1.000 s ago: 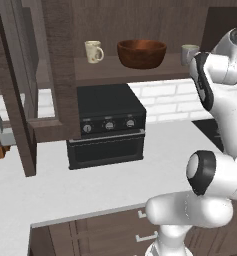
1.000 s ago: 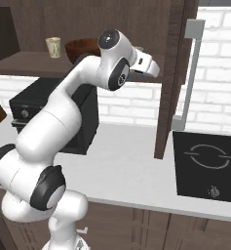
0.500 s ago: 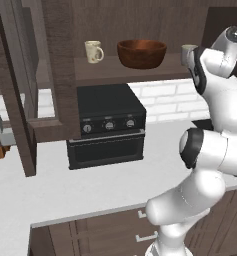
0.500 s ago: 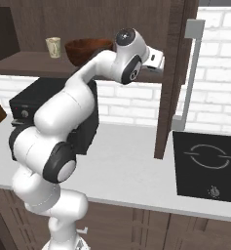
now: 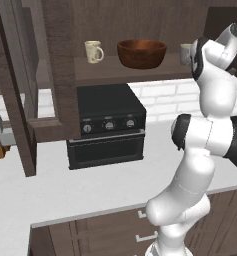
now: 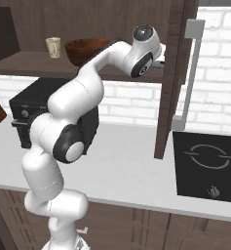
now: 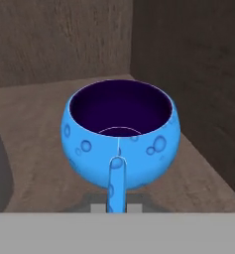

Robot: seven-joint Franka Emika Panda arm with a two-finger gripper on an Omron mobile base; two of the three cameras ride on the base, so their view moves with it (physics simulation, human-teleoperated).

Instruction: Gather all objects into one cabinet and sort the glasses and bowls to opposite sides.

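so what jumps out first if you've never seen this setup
The white arm stretching up to the right end of the cabinet shelf catches the eye first. In the hand view a bright blue mug sits close up in the shelf corner, its handle toward the camera. Further left on the shelf stand the big brown bowl and a cream mug.

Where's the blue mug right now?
In the hand view, the blue mug sits close ahead of the hand on the cabinet shelf, near the back right corner.

arm: glossy white, rounded links | joints: dark caps
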